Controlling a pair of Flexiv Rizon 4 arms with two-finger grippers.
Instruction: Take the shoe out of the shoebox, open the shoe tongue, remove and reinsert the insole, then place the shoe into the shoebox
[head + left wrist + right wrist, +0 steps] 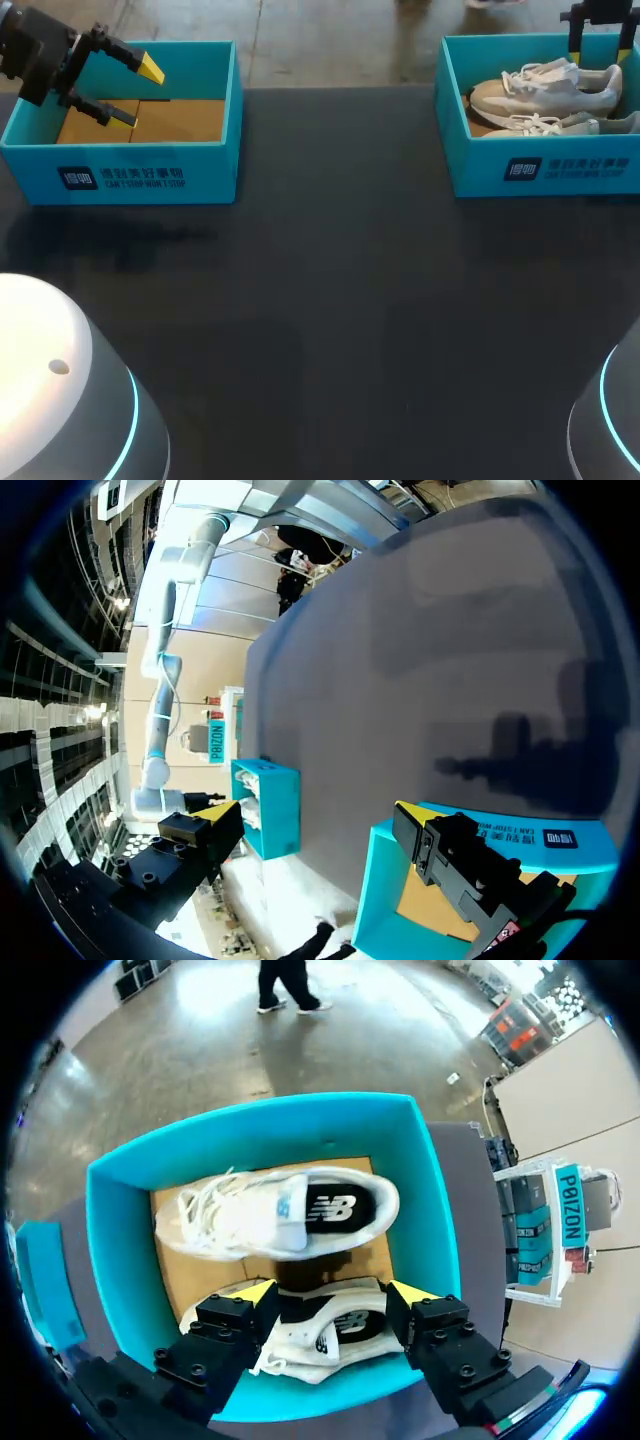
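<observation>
**tipwatcher:** Starting at the right gripper (332,1295): yellow wedge tips on chunky black bolted fingers, spread wide, clamping nothing. Right under the gap sits the nearer shoe (330,1328). It has a white and pale grey upper, white laces and a dark lining in the opening. Just past the fingertips is the second shoe (270,1215), same colours, lying alongside it. Both are inside the shoebox (115,1260), which has smooth teal walls, square corners and a brown cardboard bottom.

**boxlurker:** And the other side?

**tipwatcher:** The left gripper (135,93) has the same yellow tips, also wide apart with nothing between them. Below the fingers is the other teal box (30,175), with brown cardboard showing inside it.

**boxlurker:** What's the surface like?

**tipwatcher:** The table (330,300) is dark, flat and matte. The two boxes sit well apart, one at each far corner.

**boxlurker:** Arm poses?

**tipwatcher:** The right fingers point straight down over the shoebox. The left arm comes in from its corner tilted, with one finger above the other, aimed out across the table.
</observation>
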